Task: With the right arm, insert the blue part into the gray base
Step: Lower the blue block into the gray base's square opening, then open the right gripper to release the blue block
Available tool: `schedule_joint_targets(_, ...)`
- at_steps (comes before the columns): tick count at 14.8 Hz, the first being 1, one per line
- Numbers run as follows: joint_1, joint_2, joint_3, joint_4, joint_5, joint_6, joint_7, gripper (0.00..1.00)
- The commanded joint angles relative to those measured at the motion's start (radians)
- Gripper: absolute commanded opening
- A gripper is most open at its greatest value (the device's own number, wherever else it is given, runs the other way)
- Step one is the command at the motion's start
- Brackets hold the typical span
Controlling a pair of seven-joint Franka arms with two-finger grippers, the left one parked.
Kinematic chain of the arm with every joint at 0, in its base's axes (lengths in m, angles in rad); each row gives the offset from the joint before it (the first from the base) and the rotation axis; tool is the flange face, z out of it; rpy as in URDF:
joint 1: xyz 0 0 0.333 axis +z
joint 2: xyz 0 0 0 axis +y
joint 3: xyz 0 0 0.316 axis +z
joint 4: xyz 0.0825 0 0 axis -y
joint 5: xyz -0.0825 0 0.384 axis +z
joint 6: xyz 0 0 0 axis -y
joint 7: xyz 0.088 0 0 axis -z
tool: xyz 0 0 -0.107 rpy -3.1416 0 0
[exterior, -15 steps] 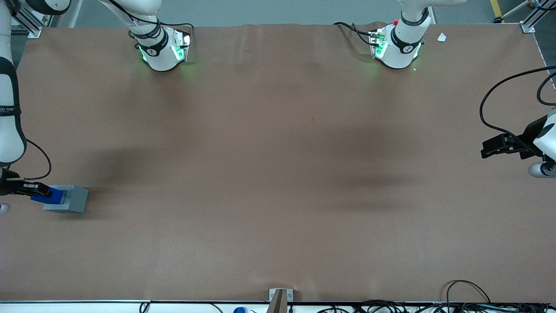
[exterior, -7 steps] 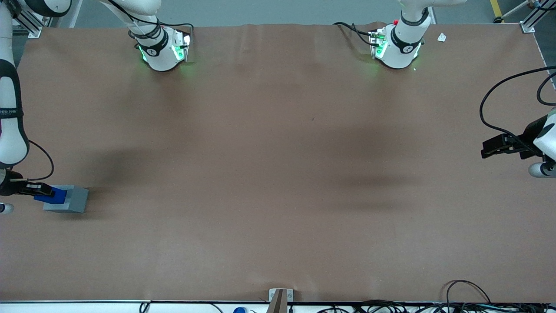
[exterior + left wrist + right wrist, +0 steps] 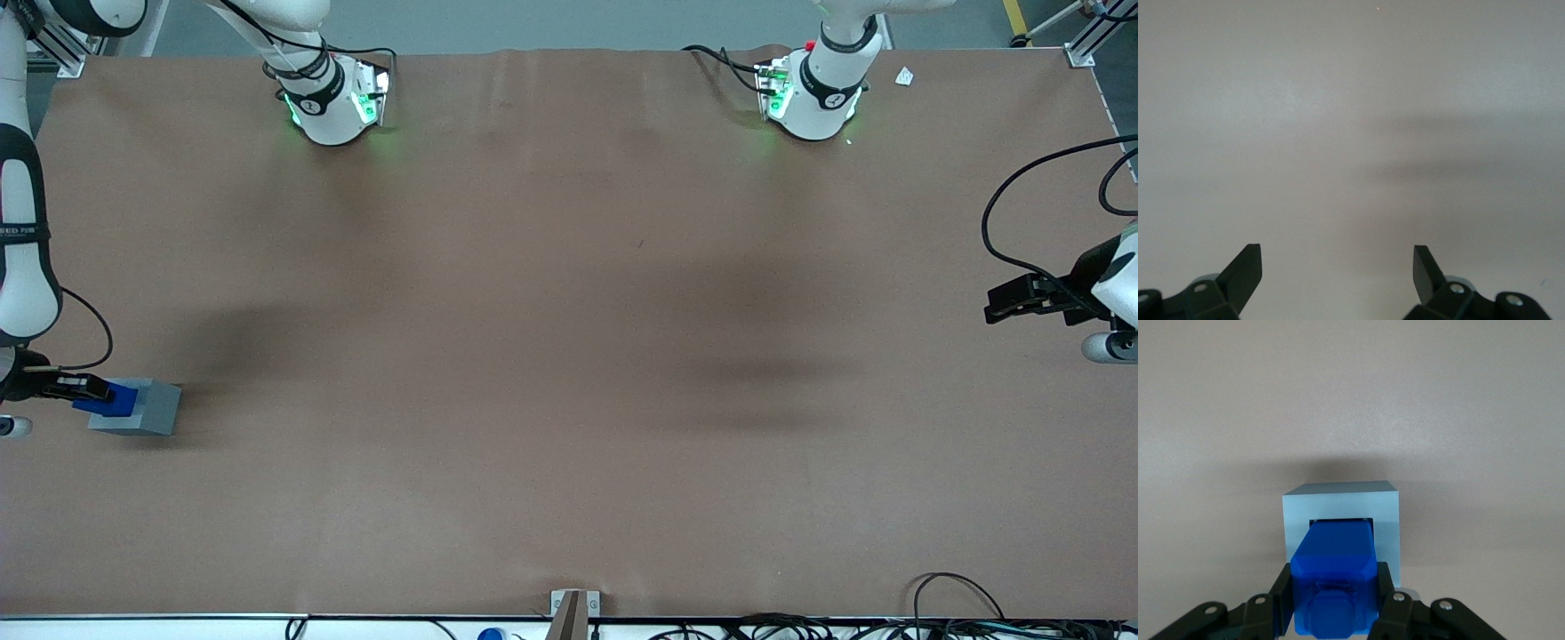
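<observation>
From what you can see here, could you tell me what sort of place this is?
Probably a robotics lab test bench: a brown-covered table, loose cables, and the gripper shut on the blue part over the gray base.

The right arm (image 3: pixel 25 258) is white with black joint bands and small dark lettering; a thin black cable loops beside its wrist. Its gripper (image 3: pixel 1338 613) at the working arm's table end is black with silver screws. Its base (image 3: pixel 331 105) glows green.
</observation>
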Motion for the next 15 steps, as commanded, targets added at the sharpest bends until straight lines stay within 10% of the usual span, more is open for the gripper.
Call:
schedule_joint_targets(1,-0.014,0.018,0.014,0.017,-0.013,-0.002,0.010,0.22)
schedule_joint_targets(6,-0.010,0.024,0.014,0.019,-0.013,-0.002,0.013,0.36)
schedule_joint_targets(8,-0.013,0.021,0.014,0.021,-0.013,-0.003,0.008,1.00)
schedule_joint_targets(15,0.047,-0.141,0.024,0.004,-0.009,-0.066,0.029,1.00)
